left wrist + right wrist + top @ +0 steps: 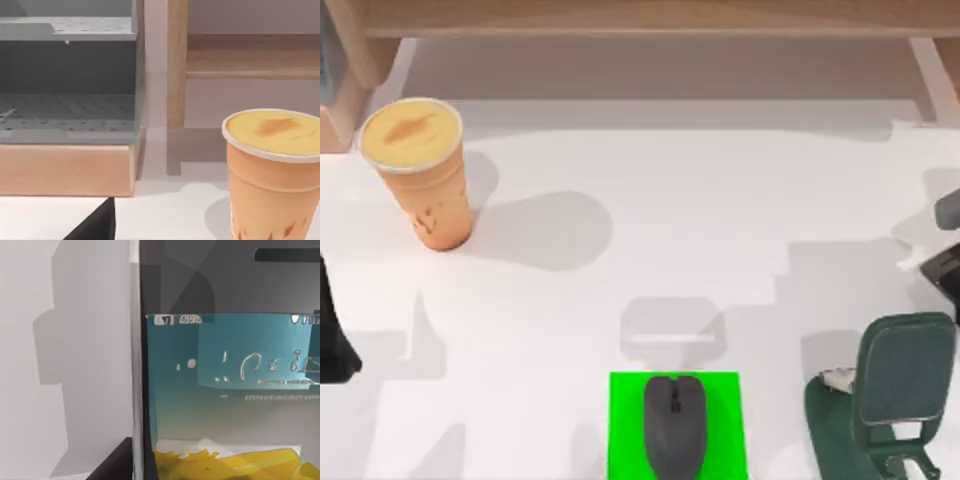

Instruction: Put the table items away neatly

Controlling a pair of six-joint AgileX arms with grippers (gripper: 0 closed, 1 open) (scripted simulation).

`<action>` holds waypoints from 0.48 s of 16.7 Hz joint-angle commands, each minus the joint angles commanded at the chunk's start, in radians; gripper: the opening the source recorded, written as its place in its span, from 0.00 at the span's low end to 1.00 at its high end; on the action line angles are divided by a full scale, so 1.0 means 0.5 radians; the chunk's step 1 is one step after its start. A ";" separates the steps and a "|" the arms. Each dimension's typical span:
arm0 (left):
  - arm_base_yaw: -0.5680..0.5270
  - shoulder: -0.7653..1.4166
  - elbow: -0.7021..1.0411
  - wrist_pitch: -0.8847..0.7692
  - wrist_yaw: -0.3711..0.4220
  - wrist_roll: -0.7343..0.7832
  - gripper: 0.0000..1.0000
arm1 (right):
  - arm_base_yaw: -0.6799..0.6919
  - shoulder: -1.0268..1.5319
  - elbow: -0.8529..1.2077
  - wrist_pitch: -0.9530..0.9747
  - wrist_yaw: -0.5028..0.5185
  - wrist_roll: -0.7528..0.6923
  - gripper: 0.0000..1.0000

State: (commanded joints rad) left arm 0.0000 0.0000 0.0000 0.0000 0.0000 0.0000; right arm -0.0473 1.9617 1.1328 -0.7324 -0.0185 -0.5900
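The white table (670,230) carries the orange cup (420,170) standing upright at far left, apart from everything. The dark grey mouse (674,425) lies on the green pad (625,425) at near centre, probably its tidy spot. The right wrist view looks closely onto the smartphone (225,390), likely carried toward the dark green stand (895,400). Neither claw's state can be told.

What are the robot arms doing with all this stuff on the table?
They are tidying up. The dark grey mouse already lies on the bright green pad at the table's near edge. The orange cup with its yellow lid stands upright at the far left, untouched, with the left arm waiting close by at the left edge. The right arm is at the right edge, with the smartphone right up against its wrist camera. The dark green stand beside it holds nothing yet.
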 joint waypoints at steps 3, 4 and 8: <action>0.000 0.000 0.000 0.000 0.000 0.000 1.00 | 0.000 0.000 0.000 0.000 0.000 0.000 0.00; 0.000 0.000 0.000 0.000 0.000 0.000 1.00 | 0.000 0.000 0.000 0.000 0.000 0.000 0.00; 0.000 0.000 0.000 0.000 0.000 0.000 1.00 | 0.000 0.000 0.000 0.000 0.000 0.000 0.00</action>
State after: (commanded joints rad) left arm 0.0000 0.0000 0.0000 0.0000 0.0000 0.0000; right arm -0.0473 1.9617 1.1328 -0.7324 -0.0185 -0.5900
